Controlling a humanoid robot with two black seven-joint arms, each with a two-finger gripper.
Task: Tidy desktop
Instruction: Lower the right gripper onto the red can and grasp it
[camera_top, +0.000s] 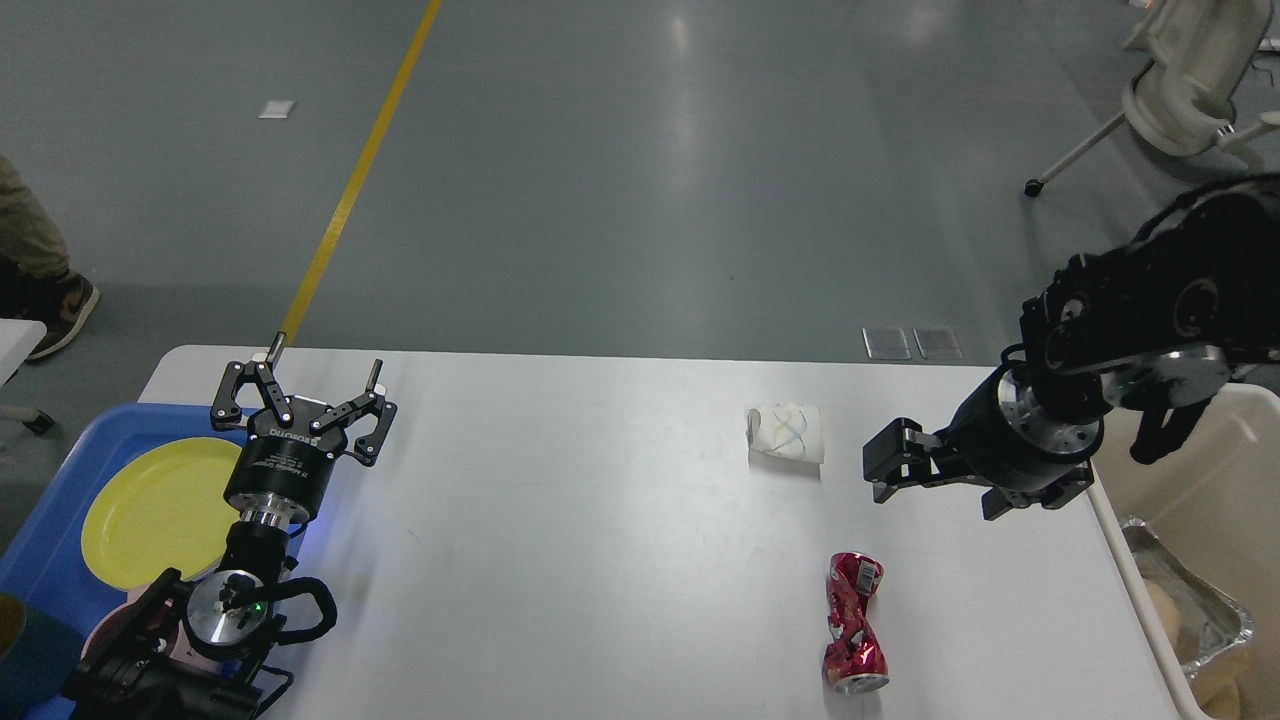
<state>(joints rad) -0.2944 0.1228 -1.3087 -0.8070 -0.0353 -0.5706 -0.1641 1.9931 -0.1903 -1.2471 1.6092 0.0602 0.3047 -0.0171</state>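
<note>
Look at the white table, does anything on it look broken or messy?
Yes. A red can lies on its side on the desktop, crushed and twisted in the middle. Farther back, a white paper cup with a blue squiggle is tipped over and squashed. Both look like rubbish. The right pincer hangs well above the table, to the right of the cup.
</note>
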